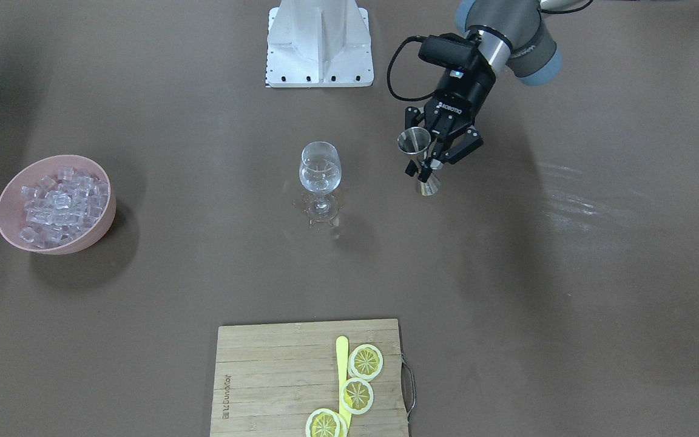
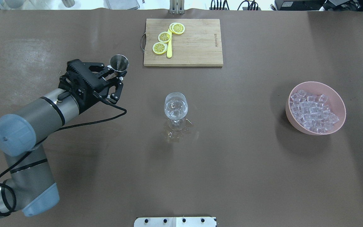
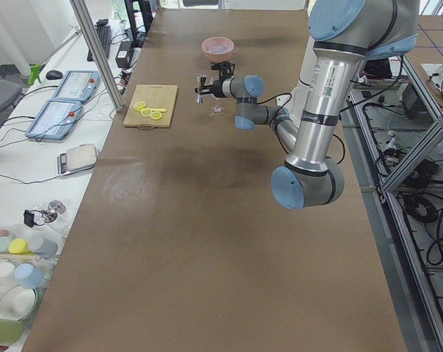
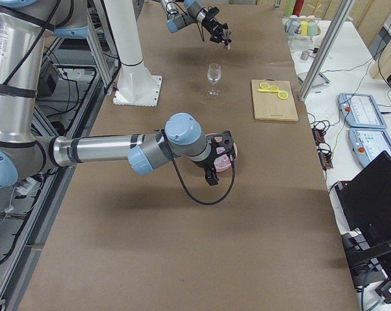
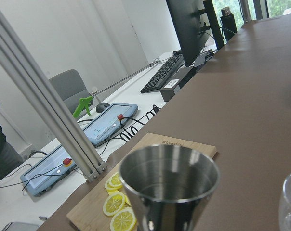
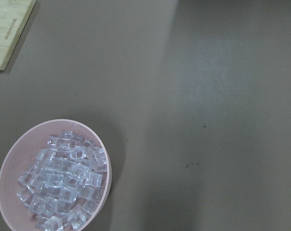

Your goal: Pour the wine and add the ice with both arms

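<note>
Silver-grey tubing with light-blue joint caps forms the left arm (image 2: 43,110). It enters the overhead view from the lower left and reaches up and to the right over the brown table (image 2: 247,173). The left gripper (image 1: 425,169) is clamped on the narrow waist of a steel jigger (image 2: 119,63). The jigger is upright with its mouth up. Its base does not touch the table.

Further right, at the far edge, a bamboo cutting board (image 2: 197,47) lies flat. Three lemon slices (image 2: 164,37) and a yellow tool (image 2: 169,50) lie on its left part, with the slices touching or overlapping the tool.

Near the table centre a wine glass (image 2: 175,105) stands upright, well apart from the jigger. The wine (image 1: 320,179) is a small amount of colourless liquid low in the glass and is hard to make out. Bright glints lie on the table around the foot. A white pedestal (image 2: 175,221) sits at the near edge, in line with the glass.

At the far right a pink bowl (image 2: 339,101) holds the ice (image 2: 312,112), a heap of small clear cubes. The right arm (image 4: 105,150) shows only in the exterior right view. There the right gripper (image 4: 215,165) hangs near the bowl, and its fingers are apart. The right wrist view looks down on the bowl and ice at its lower left.
</note>
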